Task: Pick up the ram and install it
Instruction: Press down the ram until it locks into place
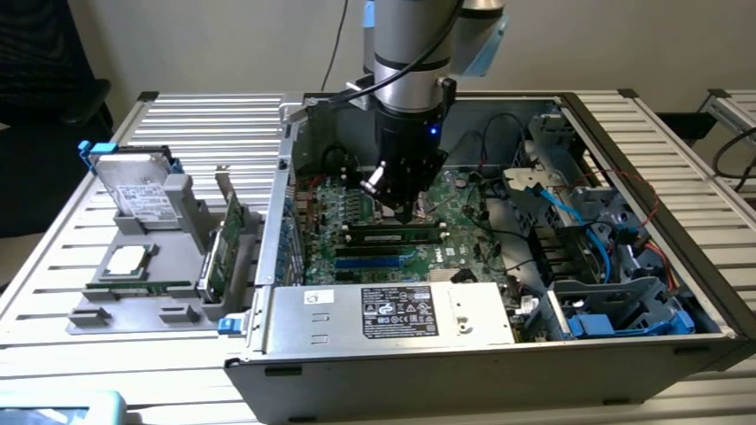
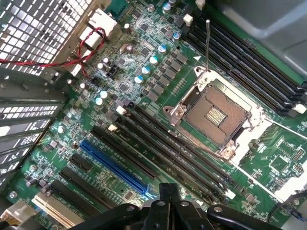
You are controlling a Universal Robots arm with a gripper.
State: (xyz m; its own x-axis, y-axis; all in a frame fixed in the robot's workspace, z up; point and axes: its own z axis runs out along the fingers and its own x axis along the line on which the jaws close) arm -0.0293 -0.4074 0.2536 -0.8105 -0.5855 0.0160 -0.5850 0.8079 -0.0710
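Black end effector (image 2: 168, 191) fingers sit closest to the wrist lens, pressed together with no gap between them and nothing between the tips. In the exterior view the same end effector (image 1: 405, 212) hangs straight down from the arm at the centre of the frame, inside the open computer case (image 1: 473, 381), its tip pointing at the motherboard (image 1: 455, 199).

Just under that tip, at the middle of the exterior view, the ram (image 1: 396, 236) lies lengthwise among the long slots, a slim green stick with a row of dark chips. Whether the fingertips touch it, or whether it is fully seated, cannot be told.

In the wrist view, long black slots (image 2: 168, 143) run diagonally away from the fingers, with a blue slot (image 2: 112, 163) beside them and the open CPU socket (image 2: 216, 115) on their other side. Red wires (image 2: 72, 60) loop across the board near the perforated case wall.

Toward the lower centre of the exterior view, a silver power supply (image 1: 390, 310) with a label lies in front of the board. Blue cables (image 1: 555, 199) run through the case on the exterior view's right.

Outside the case, on the exterior view's left, a grey holder (image 1: 177, 221) rests on the slatted surface (image 1: 201, 115). It carries a hard drive (image 1: 136, 190) standing upright and a broad green expansion card (image 1: 230, 226) on edge next to the case wall.
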